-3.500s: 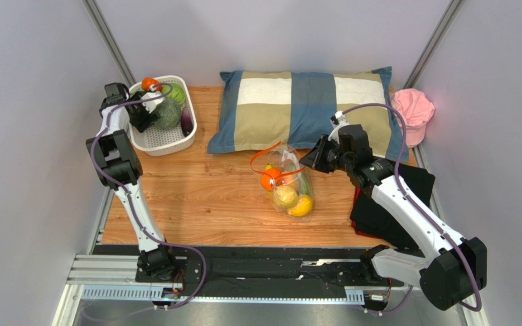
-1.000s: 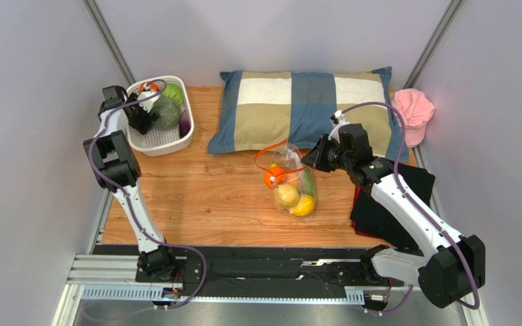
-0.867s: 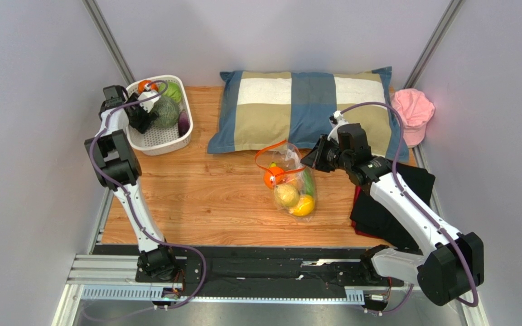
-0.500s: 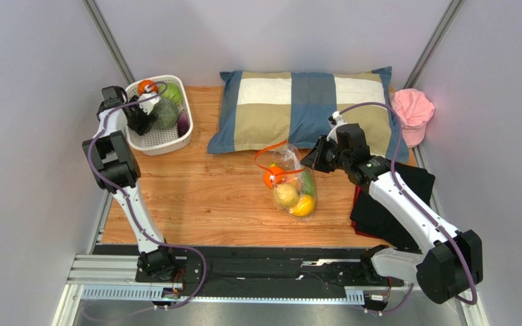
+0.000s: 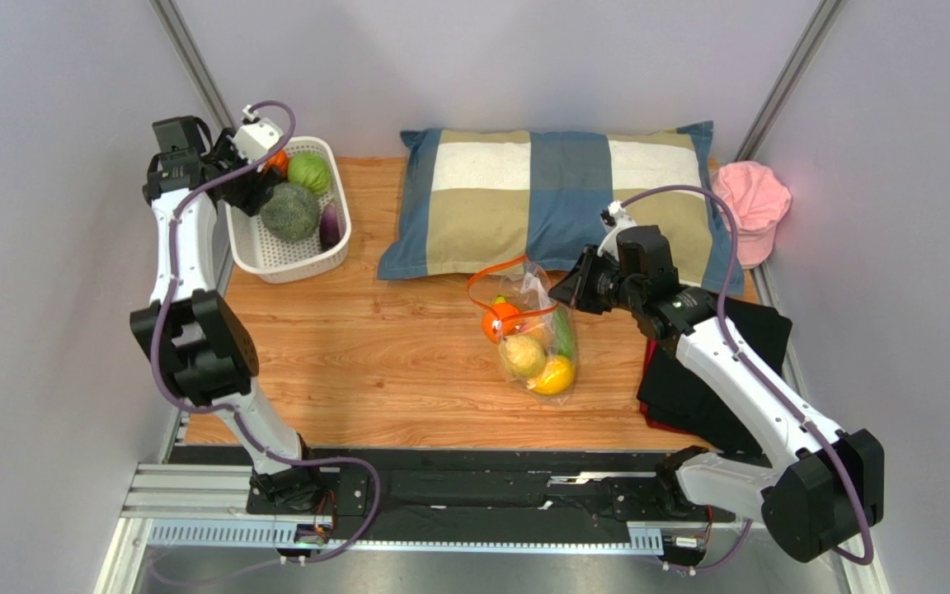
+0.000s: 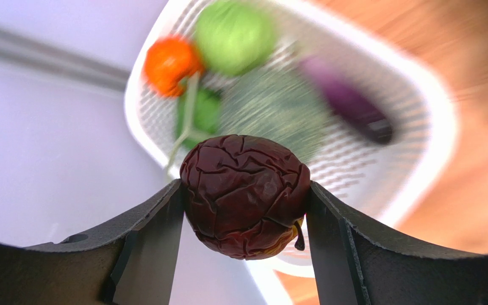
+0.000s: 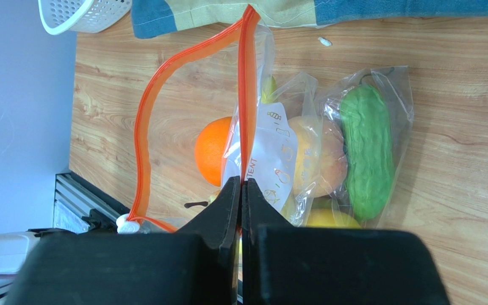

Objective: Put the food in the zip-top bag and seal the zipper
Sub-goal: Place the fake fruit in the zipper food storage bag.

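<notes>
Two grippers are both loaded. The right gripper [image 7: 241,190] has its fingers pressed together on the zipper [image 7: 143,121]. It pinches one straight run of the orange-red strip while the other run bows away in a wide loop, so the mouth of the bag [image 5: 535,340] gapes toward 10 o'clock in the top view. The bag lies on the table [image 5: 369,359] just right of centre, at 6 o'clock from the pillow [image 5: 554,186]. It is clear, crinkled plastic with a white label [image 7: 271,159]. Inside, an orange fruit [image 7: 211,151] sits nearest the mouth and a green fruit [image 7: 364,152] lies along the bag's 3 o'clock side. The pear [image 5: 520,357] and lemon [image 5: 552,376] fill the closed end at 6 o'clock. The left gripper [image 6: 245,194] hangs over the basket [image 5: 298,256] at the table's 10 o'clock corner. Its fingers are narrowed on a dark fruit [image 6: 245,184], red-brown and wrinkled, gripped on both sides. In the basket lie a cabbage [image 5: 291,212] and an eggplant [image 5: 333,225].
</notes>
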